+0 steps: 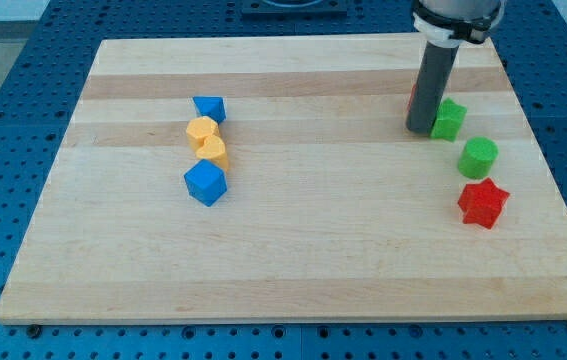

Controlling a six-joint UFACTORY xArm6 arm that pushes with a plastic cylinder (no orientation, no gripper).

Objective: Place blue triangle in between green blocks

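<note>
My tip (421, 128) rests on the worktop (303, 260) at the far right, just left of the green star block (449, 119). It is a plain rod tool, grasping nothing. A red block (413, 98) peeks out behind it. The green cylinder (479, 157) sits nearer, with the red star block (483, 203) below. The blue triangle (208, 108) lies well apart at the left, above two yellow blocks (206, 141) and a blue cube (204, 184), so the push has not begun.

Straight dark grey rod, pale ring collar at top, black housing above; my tip (421, 130) blunt.
</note>
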